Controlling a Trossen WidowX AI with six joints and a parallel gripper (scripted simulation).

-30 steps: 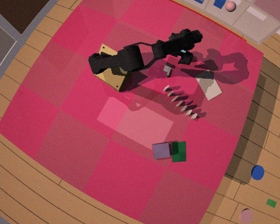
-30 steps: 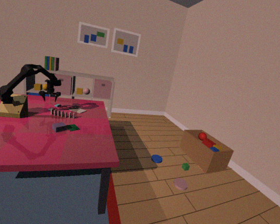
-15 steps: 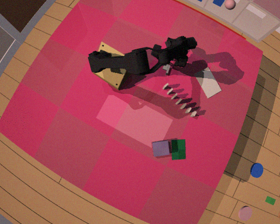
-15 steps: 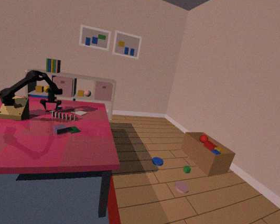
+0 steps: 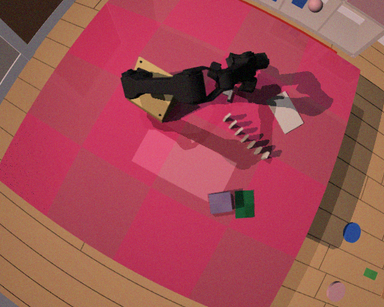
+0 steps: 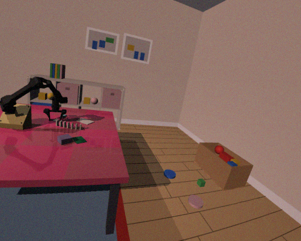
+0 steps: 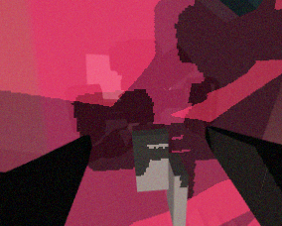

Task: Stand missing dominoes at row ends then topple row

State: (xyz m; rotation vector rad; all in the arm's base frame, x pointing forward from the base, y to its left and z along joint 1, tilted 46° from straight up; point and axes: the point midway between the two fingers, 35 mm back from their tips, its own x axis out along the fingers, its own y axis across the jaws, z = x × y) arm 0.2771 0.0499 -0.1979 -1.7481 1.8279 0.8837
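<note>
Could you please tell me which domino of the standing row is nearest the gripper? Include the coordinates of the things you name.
The end domino (image 5: 226, 117) (image 6: 57, 122) closest to the yellow base (image 5: 153, 109) (image 6: 10, 123); the others stand progressively farther away along the row.

Black angular arm (image 5: 188, 85) (image 6: 23, 92), black end effector (image 5: 235, 88) (image 6: 55, 120) (image 7: 148, 136).

Purple block (image 5: 220, 203) (image 6: 65, 139) beside green piece (image 5: 244, 204) (image 6: 79, 139)

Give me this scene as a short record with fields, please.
Standing row: seven pale dominoes, upright
Loose pieces: two pale pieces near the row's end closest to the arm
End effector: open, above the loose pieces, holding nothing
Other blocks: purple block beside green one
Push: not done; row upright
</note>
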